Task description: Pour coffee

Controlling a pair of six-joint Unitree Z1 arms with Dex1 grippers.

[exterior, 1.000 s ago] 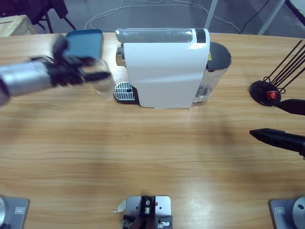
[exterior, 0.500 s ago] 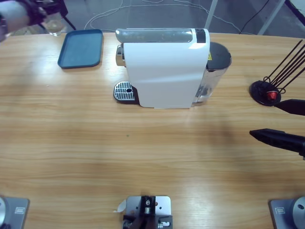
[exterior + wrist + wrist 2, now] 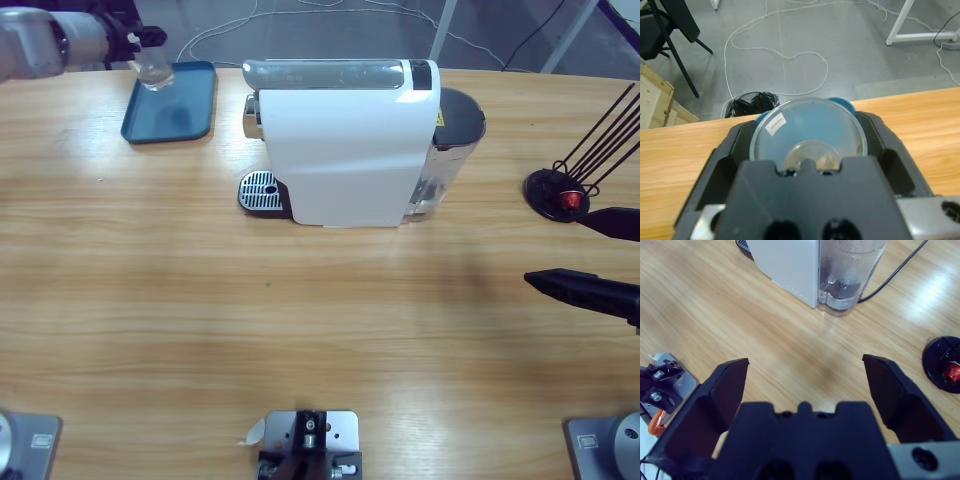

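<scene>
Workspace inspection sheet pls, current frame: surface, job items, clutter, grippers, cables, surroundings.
Surface: long wooden table, bare wood across the front half.
Job's things: white coffee machine at the back centre, drip grate with nothing on it; clear glass cup over the far end of the blue tray.
Clutter: black stand with thin rods and a red piece at the right edge.
Grippers: left gripper shut on the glass cup; right gripper open, holding nothing, above bare table.
Cables: black lead running from behind the coffee machine; white cable looped on the floor.
Surroundings: grey floor, wooden crate, white table legs.
</scene>
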